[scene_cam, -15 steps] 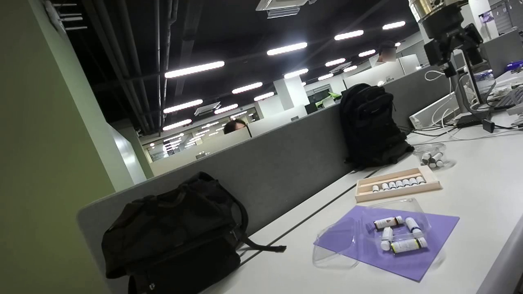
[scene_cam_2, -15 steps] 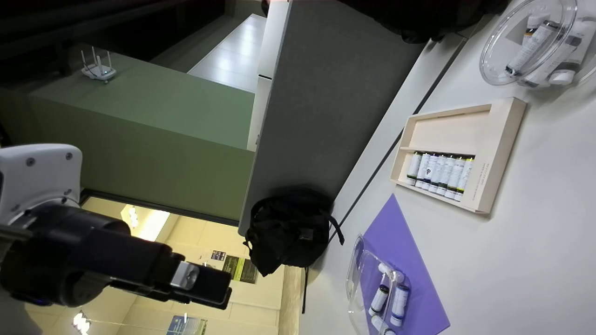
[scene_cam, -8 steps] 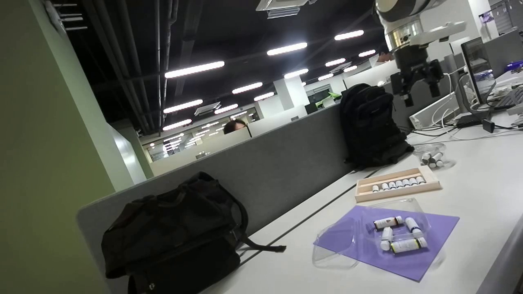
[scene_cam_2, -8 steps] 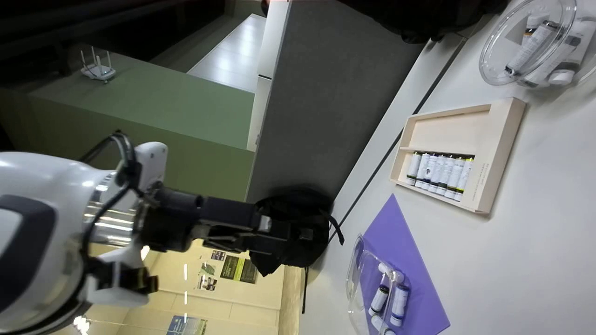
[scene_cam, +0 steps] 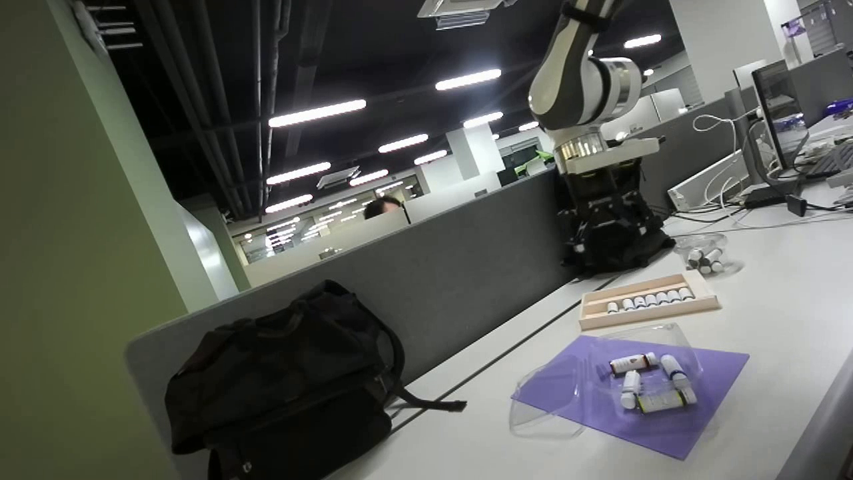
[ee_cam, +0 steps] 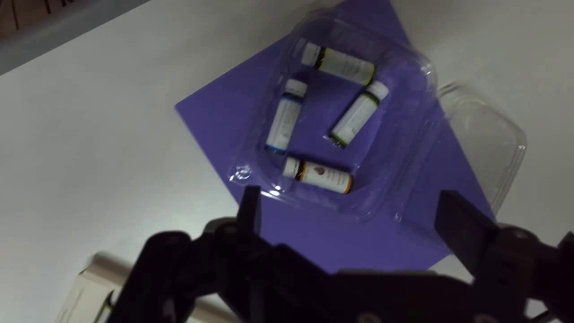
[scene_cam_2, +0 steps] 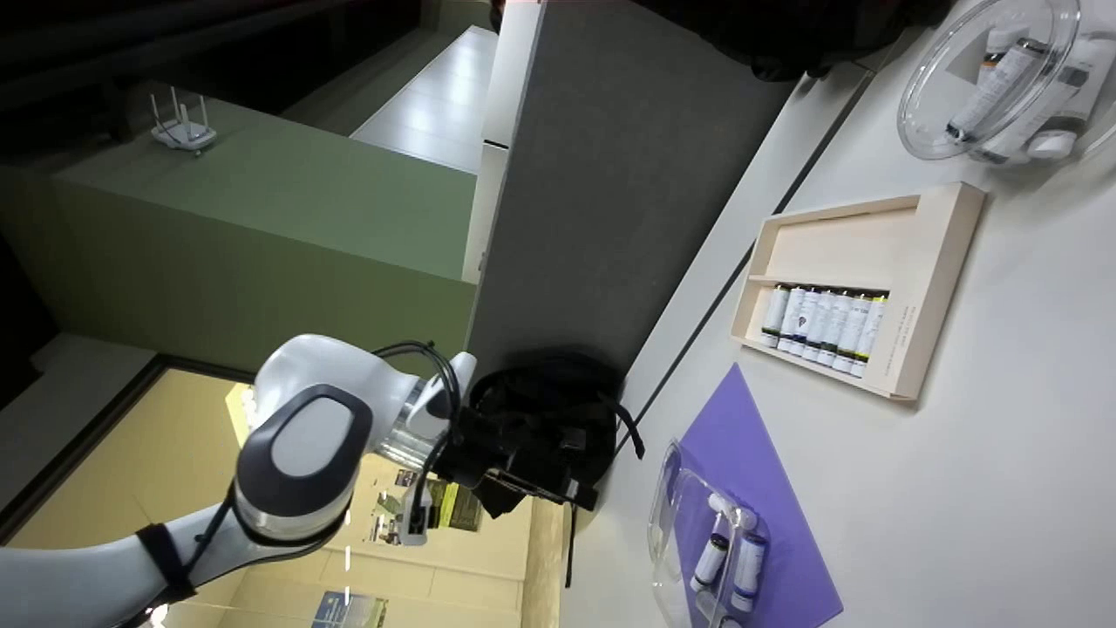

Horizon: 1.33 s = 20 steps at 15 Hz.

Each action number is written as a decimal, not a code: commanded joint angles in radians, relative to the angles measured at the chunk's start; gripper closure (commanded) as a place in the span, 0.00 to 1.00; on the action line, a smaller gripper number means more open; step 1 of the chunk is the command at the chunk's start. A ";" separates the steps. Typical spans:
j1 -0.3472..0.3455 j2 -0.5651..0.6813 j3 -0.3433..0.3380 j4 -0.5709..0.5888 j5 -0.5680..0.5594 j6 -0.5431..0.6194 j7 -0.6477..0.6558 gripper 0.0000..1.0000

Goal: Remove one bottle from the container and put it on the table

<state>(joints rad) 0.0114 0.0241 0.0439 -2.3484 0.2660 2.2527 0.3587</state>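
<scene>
The pincer (ee_cam: 352, 210) is parted wide, its fingers (ee_cam: 249, 211) standing well away from each other; in the wrist view only the purple mat (ee_cam: 332, 242) and the edge of the clear container (ee_cam: 428, 74) on it show through the gap. It hangs above the level of the mat, well apart from it. In both exterior views its dark body stands before black baggage, a backpack (scene_cam: 643, 257) or a slumped bag (scene_cam_2: 532, 384), and its outline there is hard to make out. The arm (scene_cam: 576, 93) slants to a bend at the wrist, from which the pincer points down towards the counter (scene_cam: 766, 287) that carries the mat.

On the mat, four bottles (ee_cam: 319, 176) lie on their sides within the container, their labels edged in yellow, blue, green and orange. The clear lid (ee_cam: 491, 139) lies open, partly over the mat and partly over the counter. Just beside the mat is a shallow wooden box (scene_cam: 653, 315) with a row of small bottles (scene_cam_2: 824, 330) in one compartment. Beyond that box, farther from the mat, a rounded clear tub (scene_cam_2: 924, 131) holds several loose bottles (scene_cam_2: 998, 92).
</scene>
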 commanded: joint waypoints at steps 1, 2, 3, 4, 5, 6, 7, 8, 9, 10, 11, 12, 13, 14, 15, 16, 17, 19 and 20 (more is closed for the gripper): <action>0.020 0.025 0.000 0.013 0.004 0.002 0.005 0.00; 0.024 0.034 0.001 0.013 0.003 0.008 0.004 0.00; 0.022 0.033 -0.002 0.012 0.003 0.009 0.001 0.00; 0.016 0.028 -0.007 0.010 0.003 0.008 -0.004 0.00; 0.012 0.024 -0.009 0.010 0.003 0.008 -0.007 0.00; 0.011 0.021 -0.010 0.009 0.003 0.008 -0.007 0.00; 0.010 0.019 -0.010 0.009 0.003 0.008 -0.007 0.00; 0.015 0.046 -0.007 0.018 0.008 0.011 0.009 0.00; 0.022 0.082 0.000 0.028 0.032 0.018 0.025 0.00; 0.031 0.100 0.008 0.026 0.055 0.046 0.056 0.00; 0.041 0.117 0.015 0.027 0.074 0.065 0.077 0.00; 0.049 0.160 0.014 0.026 0.076 0.119 0.110 0.00; 0.056 0.183 0.021 0.032 0.105 0.129 0.106 0.00; 0.066 0.206 0.025 0.035 0.113 0.145 0.116 0.00; 0.074 0.228 0.027 0.041 0.121 0.141 0.125 0.00; 0.081 0.250 0.026 0.049 0.122 0.130 0.141 0.00; 0.087 0.268 0.025 0.054 0.122 0.123 0.152 0.00; 0.100 0.305 0.020 0.065 0.115 0.123 0.177 0.00; 0.104 0.325 0.018 0.071 0.113 0.130 0.182 0.00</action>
<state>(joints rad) 0.1005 0.3023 0.0709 -2.3185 0.3774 2.3971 0.4838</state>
